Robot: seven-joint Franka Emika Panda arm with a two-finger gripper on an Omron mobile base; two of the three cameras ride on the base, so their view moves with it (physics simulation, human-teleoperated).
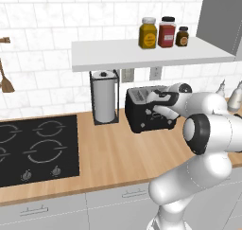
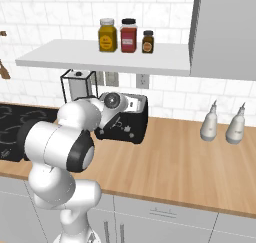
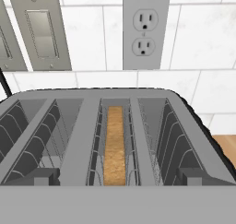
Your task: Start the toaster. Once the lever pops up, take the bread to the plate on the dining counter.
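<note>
The toaster (image 1: 142,111) is black, with a grey top and thin silver wires in its slots. The bread (image 3: 114,147) in one slot is golden brown. The counter (image 2: 190,162) is light wood with fine lines. The wall tiles (image 1: 52,21) are white rectangles. The shelf (image 2: 100,57) is white. The jars (image 1: 163,32) are yellow, red and brown. The hob (image 1: 33,148) is black with white rings.

The arm (image 1: 208,129) is mostly glossy white, fat rounded tube segments with chunky bulbous joints. The elbow joint has a black ring or cap. Back from the claw, the wrist (image 1: 166,99) has a dark band too.
</note>
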